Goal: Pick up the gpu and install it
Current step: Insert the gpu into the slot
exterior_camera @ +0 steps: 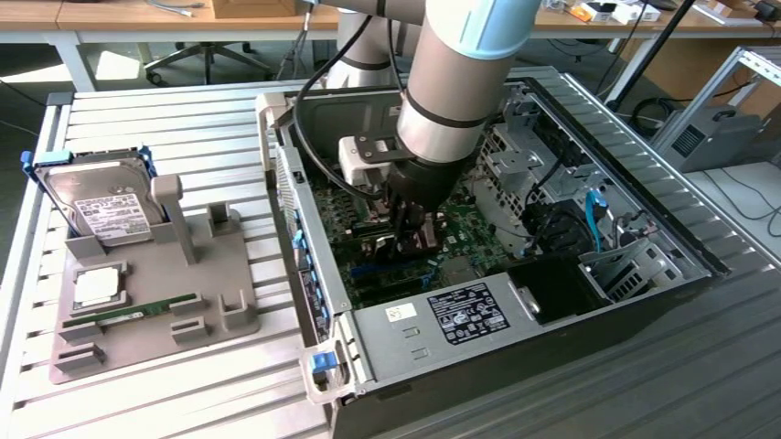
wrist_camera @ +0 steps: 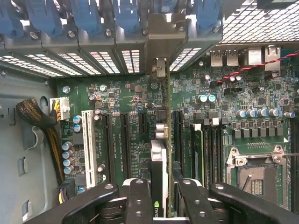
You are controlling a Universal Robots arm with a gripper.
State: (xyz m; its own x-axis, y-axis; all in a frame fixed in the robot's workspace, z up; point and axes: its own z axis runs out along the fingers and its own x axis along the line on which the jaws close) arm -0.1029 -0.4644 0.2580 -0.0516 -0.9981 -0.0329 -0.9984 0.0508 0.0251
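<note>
i see my end effector (wrist_camera: 162, 191) clamped on the gpu (wrist_camera: 159, 156), holding the card on edge just above the motherboard (wrist_camera: 261, 93) slots inside the open computer case (exterior_camera: 288, 183). the card looks thin, stiff, light and fragile, best gripped by its upper edge. room is tight: slot ridges flank it and the case's rear wall is near
</note>
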